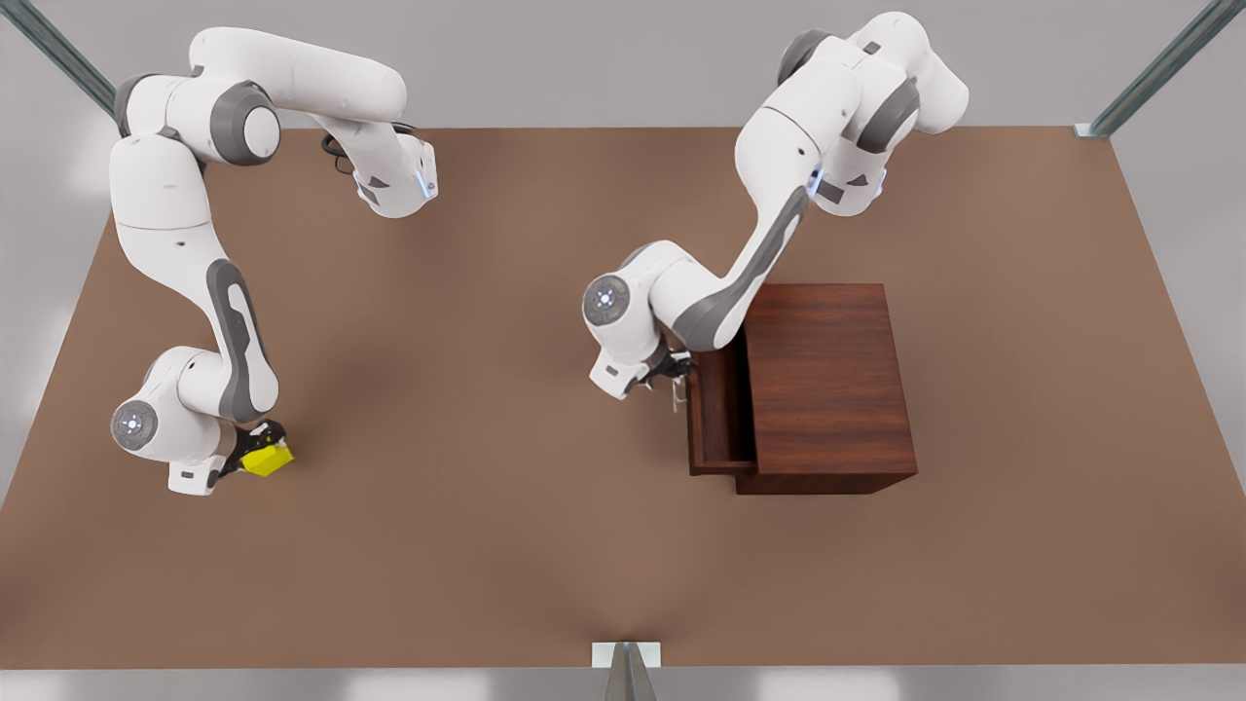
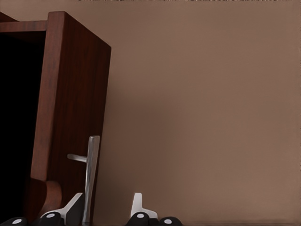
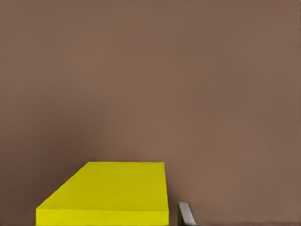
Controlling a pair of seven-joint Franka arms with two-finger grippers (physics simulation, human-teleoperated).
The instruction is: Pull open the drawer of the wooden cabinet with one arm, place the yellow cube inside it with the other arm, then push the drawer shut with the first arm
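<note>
The wooden cabinet [image 1: 827,380] stands on the front view's right, and its drawer [image 1: 718,419] sticks out partway toward the middle of the table. My left gripper [image 1: 678,375] is at the drawer front [image 2: 70,103]. It is open, with the slim silver handle [image 2: 91,174] between its fingers, close against one fingertip [image 2: 75,207]. On the front view's left, the yellow cube [image 1: 267,460] is held off the table. My right gripper [image 1: 265,450] is closed on the cube [image 3: 108,193]. One fingertip [image 3: 186,213] shows at the cube's side.
The brown table [image 1: 487,292] stretches bare between the two arms. Metal frame posts [image 1: 1149,78] rise at the far corners, and a small bracket [image 1: 626,662] sits at the near edge.
</note>
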